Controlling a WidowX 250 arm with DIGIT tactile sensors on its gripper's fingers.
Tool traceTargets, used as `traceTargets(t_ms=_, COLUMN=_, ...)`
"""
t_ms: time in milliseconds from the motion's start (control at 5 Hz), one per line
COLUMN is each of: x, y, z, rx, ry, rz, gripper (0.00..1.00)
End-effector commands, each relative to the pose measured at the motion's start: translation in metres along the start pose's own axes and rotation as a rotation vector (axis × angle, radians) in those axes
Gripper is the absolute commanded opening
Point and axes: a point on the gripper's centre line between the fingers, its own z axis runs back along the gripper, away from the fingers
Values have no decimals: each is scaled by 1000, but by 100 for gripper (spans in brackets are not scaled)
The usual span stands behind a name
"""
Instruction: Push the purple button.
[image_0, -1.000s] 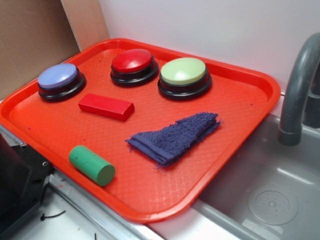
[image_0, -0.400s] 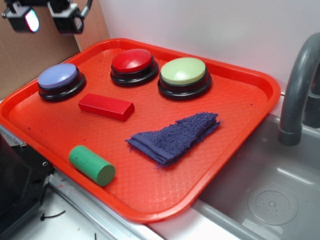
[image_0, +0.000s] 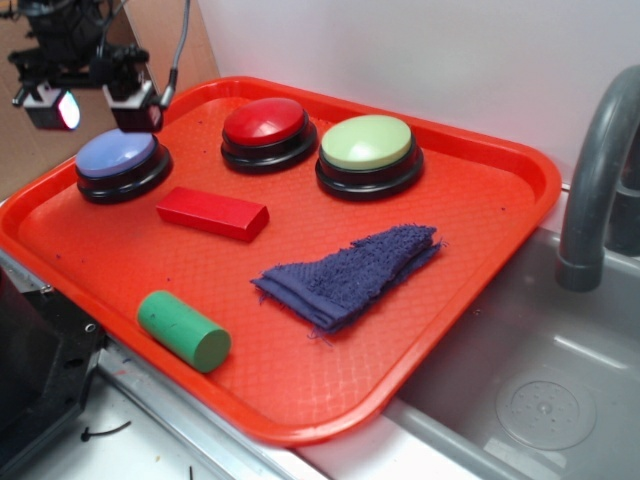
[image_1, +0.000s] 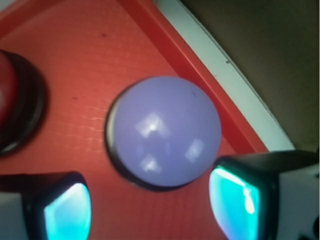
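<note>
The purple button (image_1: 165, 131), a glossy lavender dome on black, sits below the open, empty claw (image_0: 93, 108).

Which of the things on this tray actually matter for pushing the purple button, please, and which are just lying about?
For the job:
purple button
gripper, above the button, fingers apart

Lying about:
red button
green button
red block
green cylinder
blue cloth
tray
faucet
sink
</note>
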Motion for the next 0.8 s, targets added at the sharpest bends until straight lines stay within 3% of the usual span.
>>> traceTargets(t_ms=0, x=2, y=9, z=-27, rx=-18, ry=32, rz=-60, gripper=100)
traceTargets(t_ms=200, x=3, y=9, z=-29, rx=-21, ry=41, rz=-76, gripper=100)
traceTargets(t_ms=400, x=1, y=5, z=-24, rx=-60, ry=75, rz=-121, gripper=100)
traceTargets(t_ms=600, x=2, y=1, z=2, rx=-68, ry=50, rz=-157, gripper=100)
